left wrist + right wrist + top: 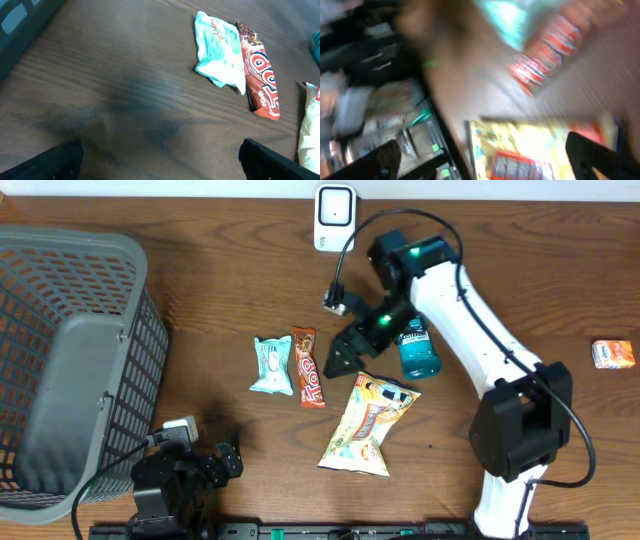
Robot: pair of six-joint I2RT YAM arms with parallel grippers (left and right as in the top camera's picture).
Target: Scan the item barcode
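Overhead, the wooden table [200,280] is carrying everything, with the grey mesh basket [150,360] sitting at its left edge. The white right arm [470,310] is reaching in from the lower right toward the middle. The right gripper [338,360] is hanging just above the clutter with its jaws spread wide and nothing between them, which the blurred right wrist view also shows. The left arm [165,485] is resting low near the basket. The left gripper [165,161] is likewise standing released over bare wood. Which item is meant is not settled by the pictures. The yellow snack bag [370,425] is lying flat just below the released right gripper, so I am taking it as the likely one. It is probably going to handle as a light, soft, air-puffed pouch with slick, crinkly film. A pinch on the flat sealed seam at its top or bottom end should be holding better than a squeeze across the belly. Its barcode is not showing and may be lying face down. The teal bottle [420,352] is lying just beside the arm, close to the bag's upper corner. The red candy bar [308,368] and the pale teal packet [272,366] are lying side by side to the left, touching or nearly so. The white scanner [334,215] is standing at the far edge. A small orange packet [613,353] is sitting well apart at the right.
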